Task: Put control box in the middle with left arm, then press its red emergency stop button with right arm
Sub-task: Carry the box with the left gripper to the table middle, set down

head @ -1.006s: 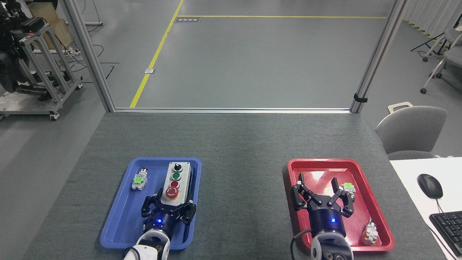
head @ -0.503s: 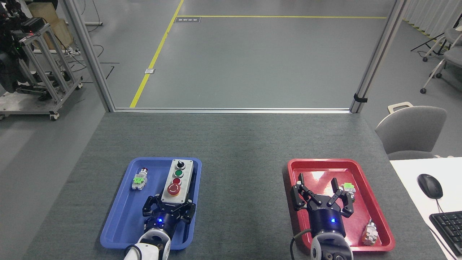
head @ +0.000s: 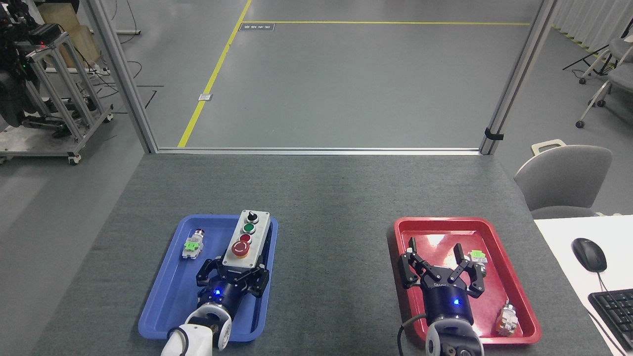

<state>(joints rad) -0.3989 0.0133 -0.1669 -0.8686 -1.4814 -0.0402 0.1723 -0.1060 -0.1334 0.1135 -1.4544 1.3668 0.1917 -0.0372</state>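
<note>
Control box (head: 247, 239) sits tilted over the blue tray (head: 163, 306), its near end clamped by the left gripper (head: 232, 275). Right gripper (head: 441, 269) hangs spread over the red tray (head: 525, 296), holding nothing; no lettering is legible.

Grey felt table (head: 326, 198) (blue tray (head: 163, 306), red tray (head: 524, 306))

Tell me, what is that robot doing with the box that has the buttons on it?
The robot's left gripper is shut on the near end of the oblong grey control box and holds it over the blue plastic tray, tilted towards the dark grey felt table. The right gripper hangs open over the red plastic tray. The big red mushroom button is not yet pressed.
</note>
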